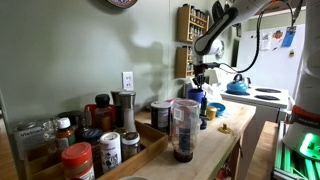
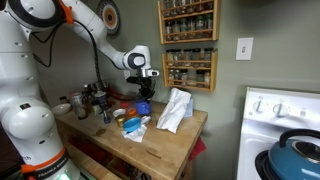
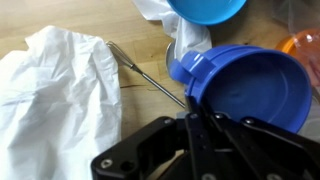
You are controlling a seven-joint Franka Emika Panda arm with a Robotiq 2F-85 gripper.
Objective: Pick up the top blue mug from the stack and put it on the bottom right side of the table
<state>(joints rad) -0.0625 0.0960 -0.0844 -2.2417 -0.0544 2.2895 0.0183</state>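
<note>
My gripper is shut on the rim of the top blue mug, with one finger inside and one outside near the handle. The mug fills the right of the wrist view. Beyond it a light-blue bowl shows at the top edge. In both exterior views the gripper hangs over the back of the wooden table, with the blue mug just below it. Whether the mug is clear of the stack cannot be told.
A crumpled white bag and a thin metal rod lie beside the mug. A clear blender jar, spice jars and a tray crowd the table. A blue kettle sits on the stove. A spice rack hangs on the wall.
</note>
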